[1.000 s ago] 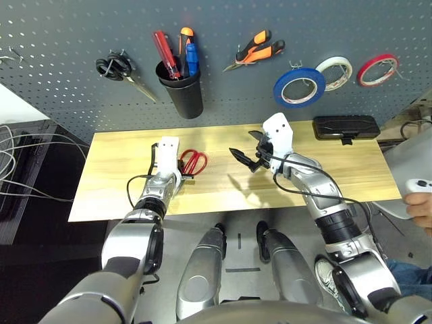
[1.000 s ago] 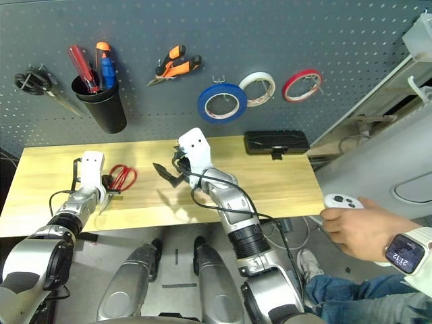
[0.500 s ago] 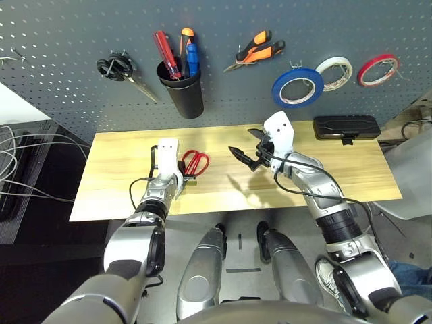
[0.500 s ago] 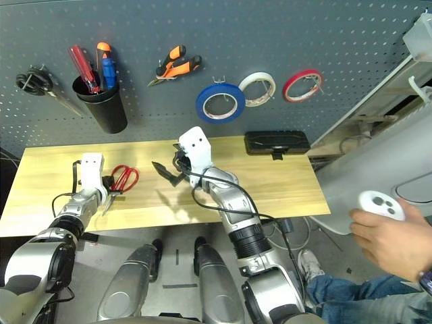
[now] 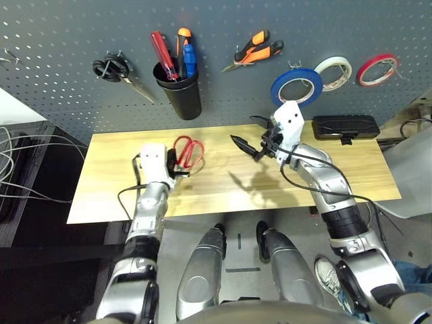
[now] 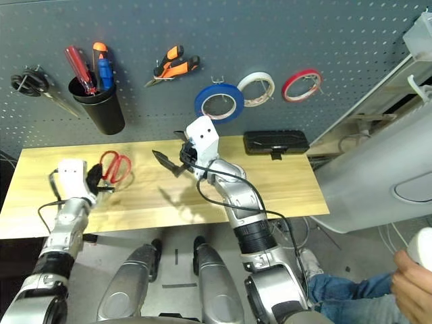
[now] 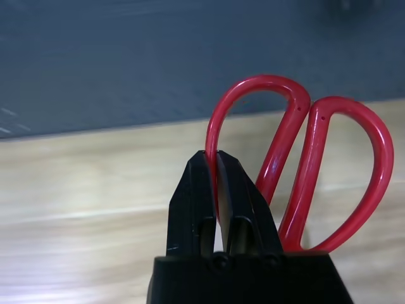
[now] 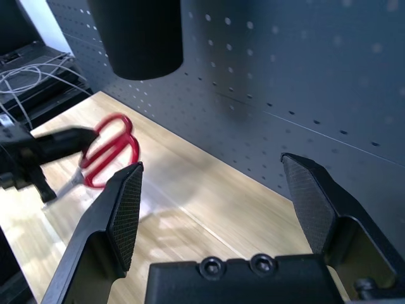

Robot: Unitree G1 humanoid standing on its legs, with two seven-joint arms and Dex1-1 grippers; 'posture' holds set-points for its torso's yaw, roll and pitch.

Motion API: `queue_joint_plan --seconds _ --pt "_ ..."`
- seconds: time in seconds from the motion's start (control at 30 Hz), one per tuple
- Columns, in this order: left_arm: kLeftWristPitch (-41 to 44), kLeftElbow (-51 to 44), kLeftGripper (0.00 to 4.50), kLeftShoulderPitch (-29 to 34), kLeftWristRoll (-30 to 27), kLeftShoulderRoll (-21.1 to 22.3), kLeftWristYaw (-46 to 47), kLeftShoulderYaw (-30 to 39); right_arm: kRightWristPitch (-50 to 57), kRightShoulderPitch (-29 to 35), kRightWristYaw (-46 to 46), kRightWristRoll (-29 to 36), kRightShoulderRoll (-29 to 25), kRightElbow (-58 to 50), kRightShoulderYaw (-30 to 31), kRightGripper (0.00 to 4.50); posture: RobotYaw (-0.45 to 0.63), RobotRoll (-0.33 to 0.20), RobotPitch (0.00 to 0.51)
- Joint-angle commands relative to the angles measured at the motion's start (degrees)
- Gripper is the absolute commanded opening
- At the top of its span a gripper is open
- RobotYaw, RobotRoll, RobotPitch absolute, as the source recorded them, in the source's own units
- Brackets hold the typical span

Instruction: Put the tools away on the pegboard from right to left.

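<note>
Over the wooden counter, at about nine o'clock from its middle, the left gripper has its fingers clamped on one red loop of the red-handled scissors, whose handles point toward the pegboard at twelve o'clock. Near the counter's centre the right gripper hangs empty, its fingers wide apart. On the pegboard, from three o'clock toward nine, hang the blue tape ring and the pliers, and the blue-handled screwdriver stands in the black cup.
</note>
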Motion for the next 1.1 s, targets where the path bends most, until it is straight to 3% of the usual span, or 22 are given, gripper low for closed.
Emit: queue_joint_plan --seconds 0.03,0.27,1.1 --pt "-2.1 -2.3 0.01 3.6 0.5 0.9 0.8 1.4 -0.7 -0.6 0.7 1.1 0.5 -1.7 0.1 4.5 0.04 0.0 0.256" --pt "-6.7 -4.5 0.01 5.7 -0.9 2.1 0.9 4.1 -0.4 -3.1 1.1 2.9 2.9 -3.7 0.5 4.5 0.05 0.0 0.255" --pt "-17.1 -14.3 0.01 -1.2 -2.0 5.2 3.9 9.0 0.0 -6.6 0.8 7.5 7.9 -5.9 -0.1 4.5 0.07 0.0 0.25"
